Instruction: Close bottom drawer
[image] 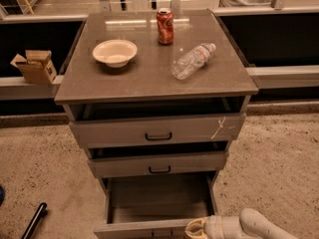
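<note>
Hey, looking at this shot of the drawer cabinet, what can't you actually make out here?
Camera view, lower edge: the hand, at the front right of the bottom drawer, is partly cropped; contact cannot be judged.
The same edge crops that drawer's front and handle.
Inside of the top drawer: shadowed under the cabinet top.
Black rod on the floor, lower left: cut off, unidentifiable.

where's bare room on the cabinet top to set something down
Bare: front strip of the cabinet top, before the bowl and water bottle; both rear corners. Crowded: rear centre, by the soda can. The tool sits at the open bottom drawer, front right.
</note>
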`<state>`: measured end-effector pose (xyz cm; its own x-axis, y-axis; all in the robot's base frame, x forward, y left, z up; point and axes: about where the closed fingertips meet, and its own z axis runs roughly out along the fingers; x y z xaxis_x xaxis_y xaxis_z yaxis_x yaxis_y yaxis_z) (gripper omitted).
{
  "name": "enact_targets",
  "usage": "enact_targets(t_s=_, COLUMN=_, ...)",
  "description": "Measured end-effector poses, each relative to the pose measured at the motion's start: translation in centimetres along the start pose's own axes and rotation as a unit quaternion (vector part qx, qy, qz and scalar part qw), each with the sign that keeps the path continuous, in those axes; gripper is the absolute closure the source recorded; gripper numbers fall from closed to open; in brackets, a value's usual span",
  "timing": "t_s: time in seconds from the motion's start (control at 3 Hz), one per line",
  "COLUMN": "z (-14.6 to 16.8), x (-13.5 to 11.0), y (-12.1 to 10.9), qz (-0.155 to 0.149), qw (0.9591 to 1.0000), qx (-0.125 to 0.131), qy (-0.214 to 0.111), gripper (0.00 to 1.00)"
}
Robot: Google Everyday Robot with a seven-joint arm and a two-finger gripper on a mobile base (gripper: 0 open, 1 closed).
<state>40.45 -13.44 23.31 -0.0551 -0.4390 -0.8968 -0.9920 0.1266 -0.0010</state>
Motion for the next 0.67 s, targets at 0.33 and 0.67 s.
enact_targets(t_s=0.33, z=1.3, x=1.1, y=1.7, qz=-0.016, qw=0.9997, qx=-0.016, qy=0.004, gripper=0.95)
enact_targets(t_s=0.67, z=3.8, x=3.8, y=3.4, qz=0.002, qw=0.9996, qx=-0.019, qy=0.022, gripper=1.00)
